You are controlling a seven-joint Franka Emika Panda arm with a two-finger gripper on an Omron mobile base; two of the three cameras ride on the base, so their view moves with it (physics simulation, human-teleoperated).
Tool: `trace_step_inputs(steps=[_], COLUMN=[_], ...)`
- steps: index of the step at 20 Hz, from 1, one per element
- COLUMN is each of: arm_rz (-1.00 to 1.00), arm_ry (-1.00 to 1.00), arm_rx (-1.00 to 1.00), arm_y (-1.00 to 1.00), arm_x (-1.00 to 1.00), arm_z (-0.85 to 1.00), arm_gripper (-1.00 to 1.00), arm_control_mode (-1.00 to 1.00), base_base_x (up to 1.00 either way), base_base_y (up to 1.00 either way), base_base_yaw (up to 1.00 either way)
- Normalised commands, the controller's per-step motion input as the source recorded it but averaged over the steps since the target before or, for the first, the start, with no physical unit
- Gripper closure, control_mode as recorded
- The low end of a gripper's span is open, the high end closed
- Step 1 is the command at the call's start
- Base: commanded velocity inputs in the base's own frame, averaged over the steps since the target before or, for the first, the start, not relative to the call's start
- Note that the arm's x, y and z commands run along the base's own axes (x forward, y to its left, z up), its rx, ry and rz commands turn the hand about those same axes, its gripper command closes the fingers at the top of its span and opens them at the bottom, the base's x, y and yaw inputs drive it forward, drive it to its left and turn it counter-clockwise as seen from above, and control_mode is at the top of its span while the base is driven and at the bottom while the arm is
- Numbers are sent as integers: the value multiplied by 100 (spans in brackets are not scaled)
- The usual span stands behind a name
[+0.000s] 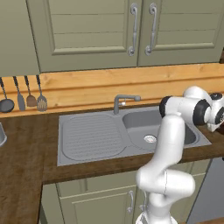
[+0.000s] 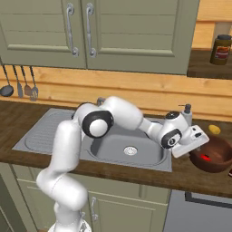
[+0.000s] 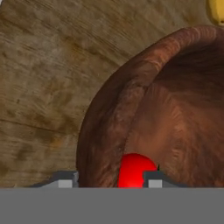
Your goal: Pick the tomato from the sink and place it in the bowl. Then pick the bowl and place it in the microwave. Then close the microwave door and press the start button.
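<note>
The dark reddish-brown bowl [image 2: 216,159] [image 3: 131,109] stands on the wooden counter right of the sink [image 2: 41,131] [image 1: 89,135]. The tomato [image 2: 205,157] [image 3: 133,168], a small glossy red ball, lies inside the bowl near its left wall. My gripper [image 2: 201,147] [image 3: 109,180] reaches down over the bowl's near-left rim. One fingertip [image 3: 65,181] is against the outside of the wall and the other [image 3: 153,180] is inside, by the tomato. The jaws stand part-way closed astride the wall; whether they clamp it I cannot tell. The microwave and its door are out of view.
A small yellow item [image 2: 215,129] [image 3: 216,11] lies on the counter behind the bowl. A soap dispenser [image 2: 186,111] stands at the sink's back right corner and a jar [image 2: 221,49] on a shelf above. The tap [image 1: 124,101] and hanging utensils [image 1: 24,94] line the back wall.
</note>
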Motion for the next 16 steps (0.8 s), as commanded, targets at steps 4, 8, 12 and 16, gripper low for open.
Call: trace_step_inputs(steps=[4,8,12,16], arm_rz=[0,3,11,19], arm_ry=[2,3,-6,0], arm_rx=[8,24,8,0], arm_y=[10,34,81,97], arm_x=[-42,-57,-36,-44], arm_z=[24,87,100,100], arm_gripper=[100,100,100,100], arm_control_mode=[-100,-100,-100,-100], base_base_x=[0,0,0,0], base_base_y=[0,0,0,0], base_base_yaw=[0,0,0,0])
